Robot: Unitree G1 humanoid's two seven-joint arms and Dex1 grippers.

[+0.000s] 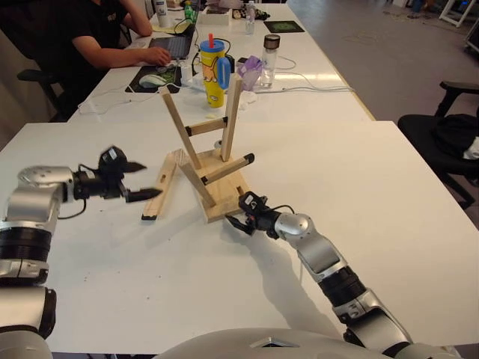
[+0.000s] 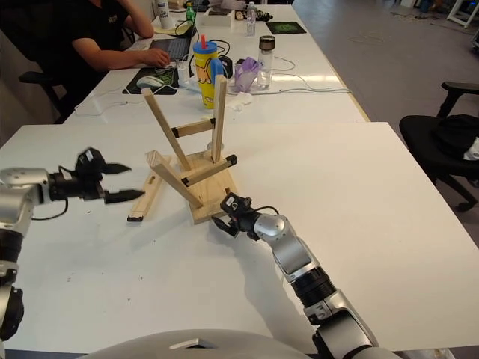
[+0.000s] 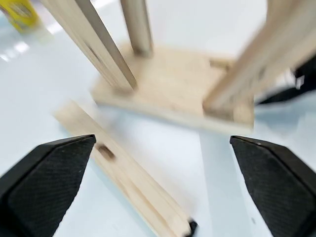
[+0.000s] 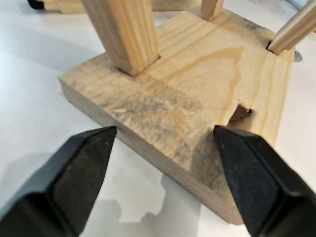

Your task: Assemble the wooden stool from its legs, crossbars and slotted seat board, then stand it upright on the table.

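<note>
- Right claw (image 1: 236, 213) is partly open and empty, at the near edge of the seat board (image 1: 222, 200), which lies flat on the worktop (image 1: 374, 194).
- Legs (image 1: 179, 123) and crossbars (image 1: 206, 127) rise from the board just beyond it.
- Left claw (image 1: 144, 182) gapes empty, its tips by a loose leg (image 1: 171, 166) lying beside the board.
</note>
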